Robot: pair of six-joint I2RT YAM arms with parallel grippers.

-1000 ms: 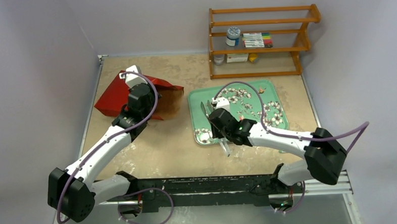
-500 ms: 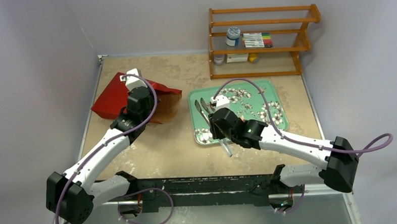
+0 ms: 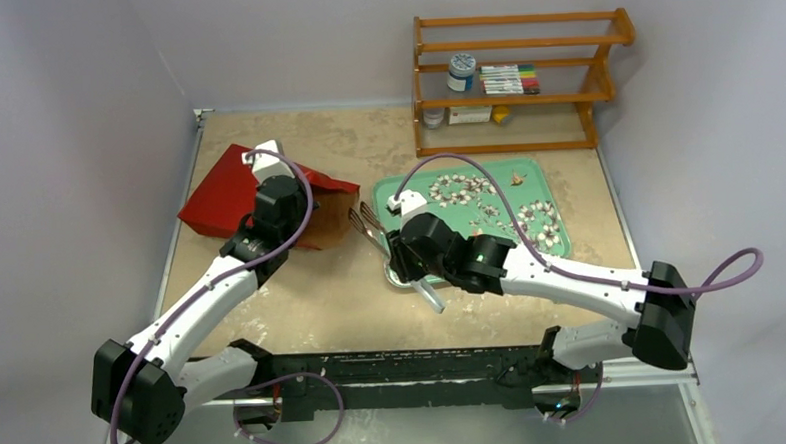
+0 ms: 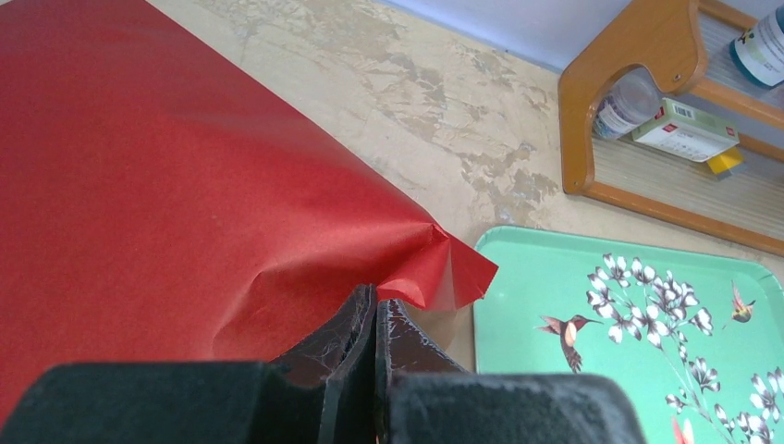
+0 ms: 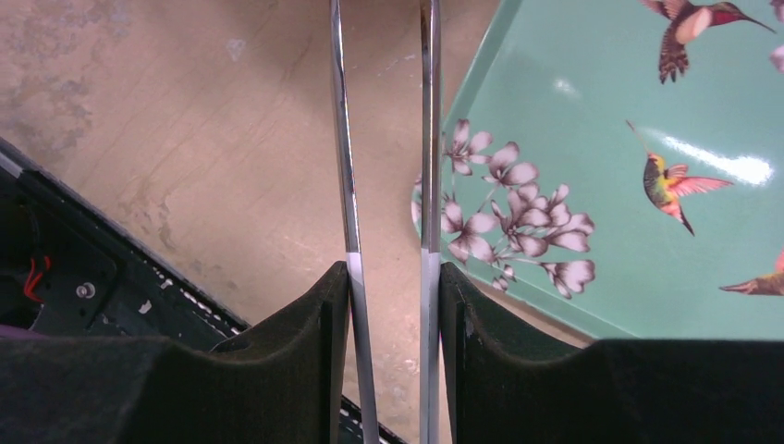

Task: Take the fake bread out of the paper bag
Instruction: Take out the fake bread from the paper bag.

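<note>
The red paper bag (image 3: pixel 218 195) lies on its side at the far left, its brown mouth facing right. My left gripper (image 3: pixel 293 201) is shut on the bag's upper mouth edge, and the left wrist view shows red paper (image 4: pixel 166 185) pinched between the closed fingers. My right gripper (image 3: pixel 403 257) is shut on the metal tongs (image 3: pixel 369 228). The tong tips point toward the bag's mouth, just left of the green floral tray (image 3: pixel 527 181). In the right wrist view both tong arms (image 5: pixel 342 139) run up from between the fingers. No fake bread is visible; the bag's inside is hidden.
A wooden shelf (image 3: pixel 518 76) with a jar, markers and small boxes stands at the back right. The tray's corner (image 5: pixel 592 120) lies right of the tongs. The black base rail (image 3: pixel 425 366) runs along the near edge.
My right gripper has carried the tongs left, off the tray and toward the bag's mouth. My left gripper has shifted the bag slightly, still pinching its edge.
</note>
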